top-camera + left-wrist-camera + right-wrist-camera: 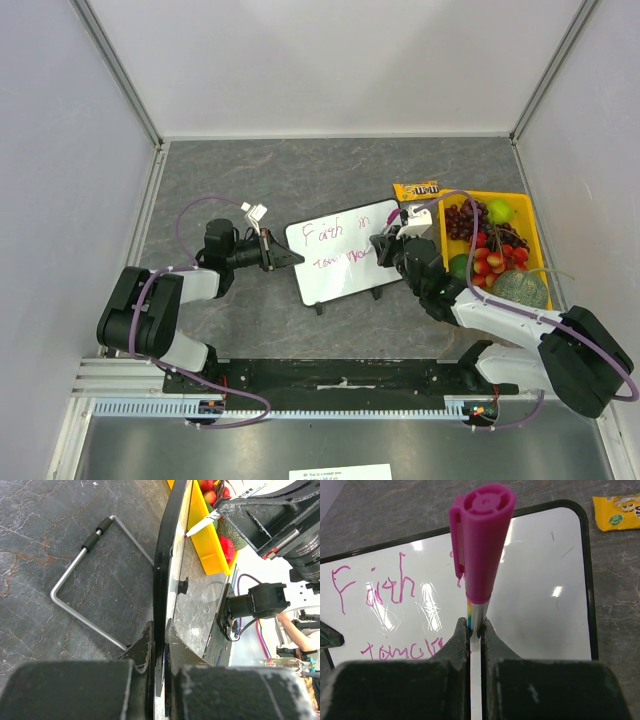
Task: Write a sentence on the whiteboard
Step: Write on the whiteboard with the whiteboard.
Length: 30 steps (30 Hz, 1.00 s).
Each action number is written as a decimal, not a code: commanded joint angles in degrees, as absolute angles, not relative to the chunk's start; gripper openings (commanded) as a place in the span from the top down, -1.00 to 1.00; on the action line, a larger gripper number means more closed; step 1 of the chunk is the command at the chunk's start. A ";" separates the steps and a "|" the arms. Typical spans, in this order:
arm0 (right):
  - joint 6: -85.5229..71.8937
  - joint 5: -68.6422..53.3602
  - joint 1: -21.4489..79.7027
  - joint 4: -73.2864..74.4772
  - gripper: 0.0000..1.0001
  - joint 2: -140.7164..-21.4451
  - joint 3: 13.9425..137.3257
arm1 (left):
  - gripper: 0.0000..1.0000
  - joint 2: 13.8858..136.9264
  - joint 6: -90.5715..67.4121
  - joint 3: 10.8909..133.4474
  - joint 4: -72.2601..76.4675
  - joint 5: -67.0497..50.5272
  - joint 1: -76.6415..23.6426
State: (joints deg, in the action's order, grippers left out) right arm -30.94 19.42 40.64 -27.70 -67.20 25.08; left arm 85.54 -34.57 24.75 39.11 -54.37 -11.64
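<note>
Grapes [463, 218], green apple [500, 211], melon [520, 289], red fruit [495, 258] inside yellow tray [536, 236] beside whiteboard [332, 283]

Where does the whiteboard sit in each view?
Top external: whiteboard at centre.
Left wrist: whiteboard edge-on up the middle, pinched by the left gripper.
Right wrist: whiteboard fills the background, sentence at left.
Shared landmark: right gripper holding the marker.

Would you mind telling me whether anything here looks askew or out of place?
Nothing is spilled or damaged. The whiteboard sits skewed on the table, its left edge clamped by the left gripper, and a candy packet lies outside the yellow tray.
</note>
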 commanded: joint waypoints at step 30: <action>-29.71 21.27 39.73 -23.91 1.00 -66.97 24.79 | 0.96 86.75 -30.06 24.43 35.95 -50.62 -11.25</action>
